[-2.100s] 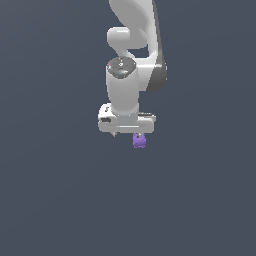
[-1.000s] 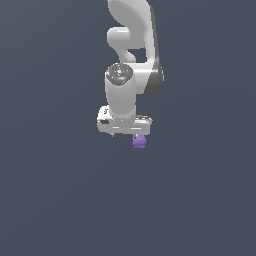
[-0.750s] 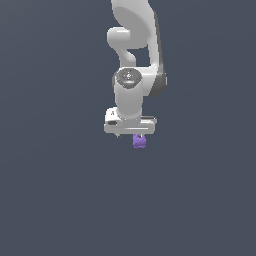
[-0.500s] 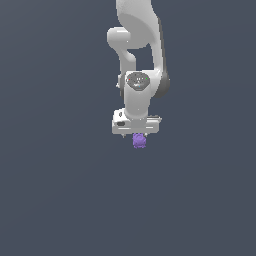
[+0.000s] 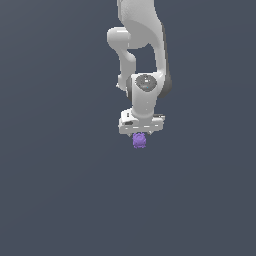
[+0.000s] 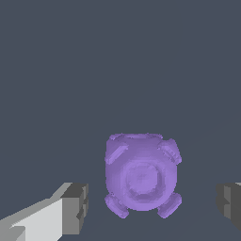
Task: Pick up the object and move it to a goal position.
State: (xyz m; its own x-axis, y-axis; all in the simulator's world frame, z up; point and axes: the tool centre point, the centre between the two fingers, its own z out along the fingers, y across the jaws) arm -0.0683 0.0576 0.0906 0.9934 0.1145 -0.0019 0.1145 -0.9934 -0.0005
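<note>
1. The gripper (image 6: pixel 150 207) has its jaws apart, a clear gap on each side of the purple object (image 6: pixel 141 175).
2. The object lies between the fingers (image 6: pixel 75 207), touching neither.
3. Plain grey surface (image 5: pixel 60 190) surrounds them, unobstructed.

Distant exterior view; close wrist view.

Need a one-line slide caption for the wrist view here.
Wrist view: purple object sits between the open gripper fingers, with visible gaps on both sides, against a plain grey background.
</note>
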